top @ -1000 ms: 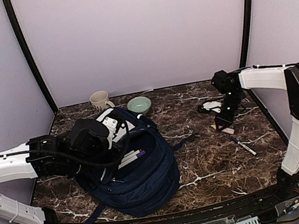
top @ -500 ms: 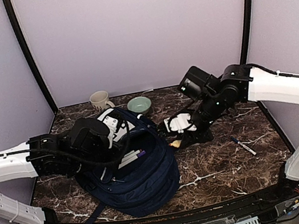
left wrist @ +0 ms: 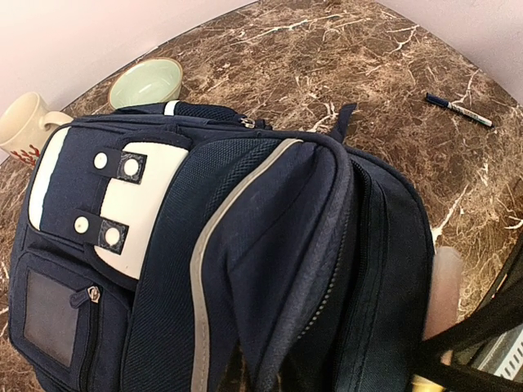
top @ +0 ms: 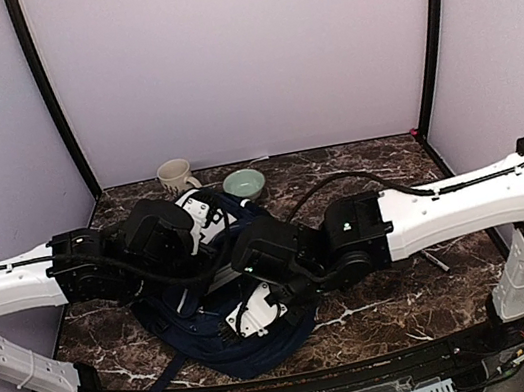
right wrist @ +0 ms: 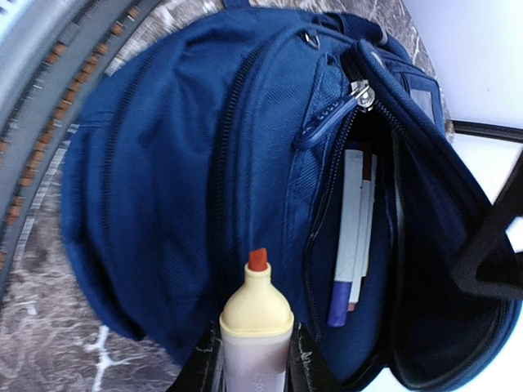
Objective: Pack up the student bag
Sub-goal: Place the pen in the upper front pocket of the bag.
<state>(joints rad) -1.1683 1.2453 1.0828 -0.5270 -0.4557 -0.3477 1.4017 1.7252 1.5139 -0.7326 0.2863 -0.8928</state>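
Firmly, right hand grips highlighter; left hand closed; brown marble table, lilac walls.

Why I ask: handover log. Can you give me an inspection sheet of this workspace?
Surface: dark marbled table.
Job's things: student bag lying on it, compartment unzipped, pens inside.
Clutter: mug and green bowl behind the bag; loose pen on the table at the right.
Grippers: left gripper shut at the bag's opening; right gripper shut on an orange-tipped marker above the bag.
Cables: black cable arching over the right arm.
Surroundings: plain lilac walls, black corner posts.
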